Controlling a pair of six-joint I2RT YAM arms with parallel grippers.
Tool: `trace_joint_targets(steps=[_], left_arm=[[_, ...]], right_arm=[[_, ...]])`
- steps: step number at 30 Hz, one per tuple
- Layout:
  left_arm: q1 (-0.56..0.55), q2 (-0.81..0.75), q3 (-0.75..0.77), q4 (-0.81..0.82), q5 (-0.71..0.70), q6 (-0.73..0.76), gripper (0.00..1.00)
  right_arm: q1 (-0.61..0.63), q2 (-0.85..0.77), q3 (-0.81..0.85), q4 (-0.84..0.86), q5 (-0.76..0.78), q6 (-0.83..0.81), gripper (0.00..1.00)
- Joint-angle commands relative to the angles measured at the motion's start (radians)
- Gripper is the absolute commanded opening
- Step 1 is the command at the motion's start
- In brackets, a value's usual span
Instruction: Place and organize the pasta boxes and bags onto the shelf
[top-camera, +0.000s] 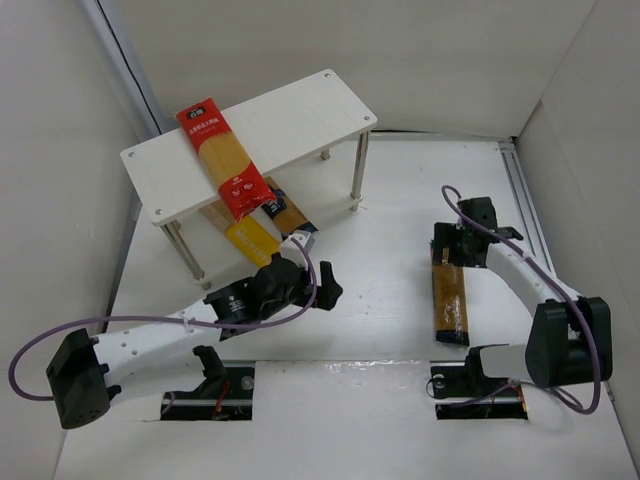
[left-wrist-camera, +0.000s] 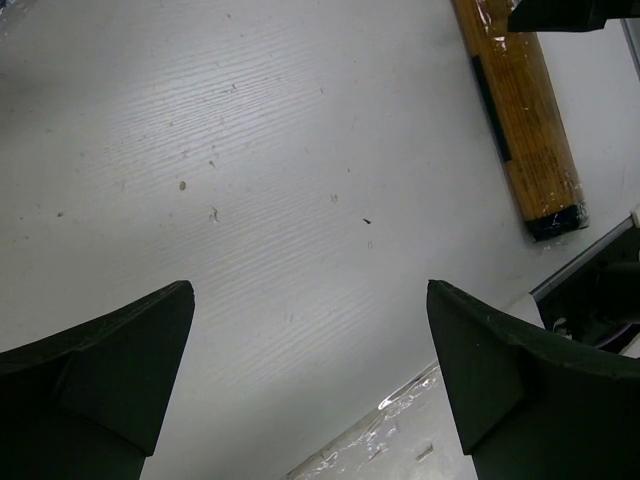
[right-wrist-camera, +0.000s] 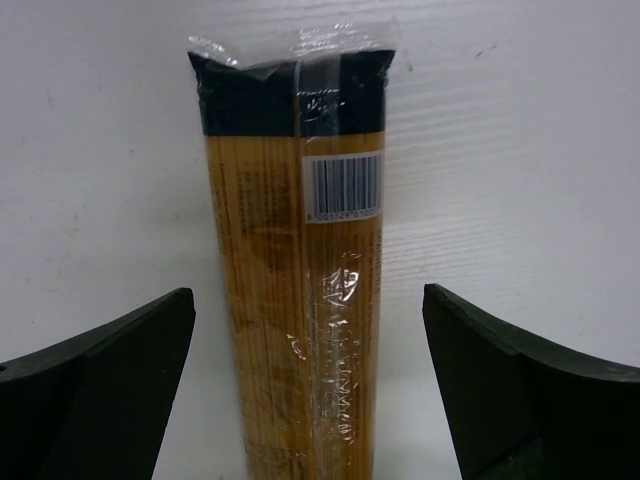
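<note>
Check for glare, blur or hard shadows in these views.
Top external: even light, sharp, soft shadows under the shelf. Left wrist: table grain crisp, fingers dark and featureless. Right wrist: small glare on the orange-brown spaghetti pack; barcode readable.

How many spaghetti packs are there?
4. The red-ended bag lies on the shelf. The yellow pack and golden-brown pack lie under its front edge. The orange-brown pack lies at the right gripper.

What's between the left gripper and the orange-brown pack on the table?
Nothing: only a bare stretch of white table separates the left gripper from the orange-brown pack. The left wrist view shows it, and the top view agrees.
</note>
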Motion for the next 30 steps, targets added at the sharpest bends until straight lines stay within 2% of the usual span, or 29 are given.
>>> trace_joint_targets(steps=[1,8,10,17,19,20,21,22,23,27,30], left_arm=[[-0.007,0.024,0.061,0.041,0.000,0.026,1.00],[-0.007,0.069,0.082,0.060,-0.030,0.072,1.00],[-0.007,0.092,0.106,0.060,-0.030,0.081,1.00],[-0.007,0.152,0.216,0.051,-0.142,0.137,1.00],[-0.007,0.162,0.255,0.041,-0.153,0.155,1.00],[-0.007,0.162,0.255,0.041,-0.162,0.178,1.00],[-0.007,0.162,0.269,0.041,-0.162,0.178,1.00],[-0.007,0.162,0.269,0.032,-0.171,0.190,1.00],[-0.007,0.162,0.269,0.032,-0.171,0.190,1.00],[-0.007,0.126,0.259,0.023,-0.171,0.192,1.00],[-0.007,0.089,0.236,0.003,-0.171,0.169,1.00]], right_arm=[[0.000,0.036,-0.026,0.035,-0.095,-0.052,1.00],[0.000,0.046,-0.087,0.029,-0.071,0.029,1.00],[0.000,0.056,-0.097,0.029,-0.106,0.029,1.00],[0.000,0.199,-0.069,0.008,-0.138,0.041,0.99],[0.000,0.199,-0.069,0.017,-0.138,0.041,0.82],[0.000,0.199,-0.069,0.017,-0.138,0.041,0.65],[0.000,0.173,-0.069,0.017,-0.129,0.041,0.31],[0.000,0.161,-0.069,0.017,-0.118,0.041,0.06],[0.000,0.149,-0.069,0.017,-0.100,0.041,0.00],[0.021,0.052,-0.069,0.008,-0.089,0.041,0.00],[0.055,-0.092,-0.003,0.008,-0.158,0.009,0.00]])
